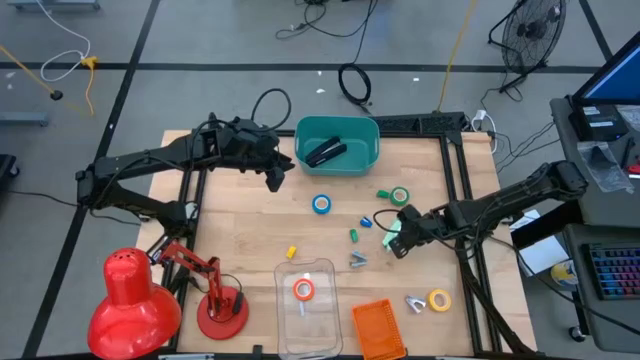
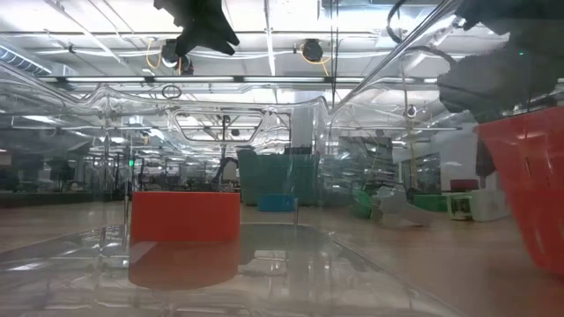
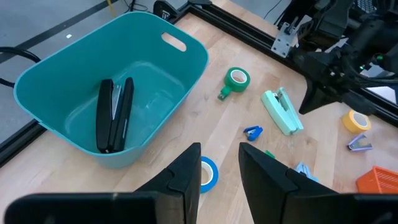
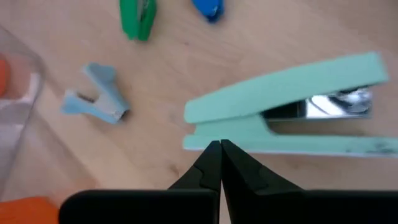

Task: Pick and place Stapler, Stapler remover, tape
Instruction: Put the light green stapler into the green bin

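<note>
No legible text, label, brand, number or sign is being shown in any of the four views; nothing readable is being displayed on the items across the table or on the equipment around it.

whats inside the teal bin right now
One black stapler lies on the floor of the teal bin, seen in the left wrist and high views. No tape or remover shows in it. The floor strip beneath the stapler is hidden.
</note>
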